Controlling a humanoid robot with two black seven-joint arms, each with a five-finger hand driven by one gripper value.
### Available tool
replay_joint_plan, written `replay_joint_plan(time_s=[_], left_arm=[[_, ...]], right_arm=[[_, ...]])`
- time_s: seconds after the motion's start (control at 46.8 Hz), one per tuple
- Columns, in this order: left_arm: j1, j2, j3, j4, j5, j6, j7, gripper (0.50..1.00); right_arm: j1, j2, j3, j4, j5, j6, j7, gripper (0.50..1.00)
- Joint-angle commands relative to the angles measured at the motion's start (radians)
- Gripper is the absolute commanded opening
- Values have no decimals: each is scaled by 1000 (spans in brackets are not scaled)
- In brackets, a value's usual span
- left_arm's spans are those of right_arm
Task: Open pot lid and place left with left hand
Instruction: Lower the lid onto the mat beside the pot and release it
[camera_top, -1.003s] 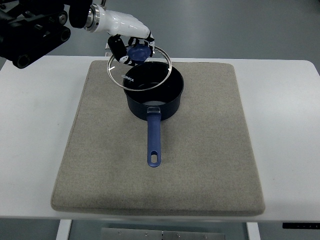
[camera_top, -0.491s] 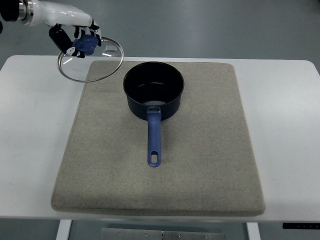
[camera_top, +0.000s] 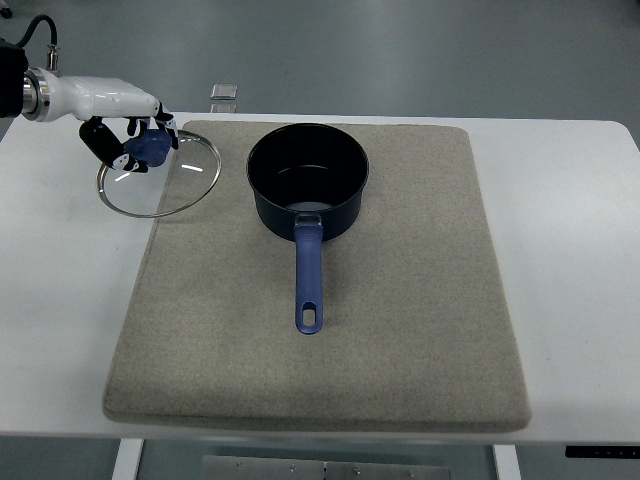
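At upper left, left hand (camera_top: 125, 140) has fingers clamped on blue knob of glass lid (camera_top: 160, 176); lid sits left of pot (camera_top: 307, 185), straddling mat (camera_top: 320, 330) edge & white table (camera_top: 60, 300), can't tell if resting or just above. Progress: pot already open, lid carried left; remaining, by my read: set down, release. Count: 1 pot, 1 lid, 1 mat, 1 hand; right arm not visible.

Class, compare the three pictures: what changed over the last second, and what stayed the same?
The left hand, shut on the blue knob of the round glass lid, carried it from above the dark blue saucepan leftward and down, over the grey mat's left edge. Saucepan and mat stayed put.
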Motion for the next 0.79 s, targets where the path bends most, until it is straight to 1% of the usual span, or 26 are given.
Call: replay_joint_plan(time_s=[0.0,0.149,0.32,0.555,0.768], left_arm=[[22,-19,0,14,4,3,1,500],[56,-65,-1,50,9,12,1,500],[82,-93,5,73,10,72,1,500],[90,-124,3,103,9,76,1,500],[90,-127,-1,107,-1,76,2,500]], right_arm=[[-1,0,0,0,0,0,0,917],[-1,0,0,0,1,0,0,917],[-1,0,0,0,0,0,0,917],[-1,0,0,0,0,0,0,917],[-1,0,0,0,0,0,0,917]])
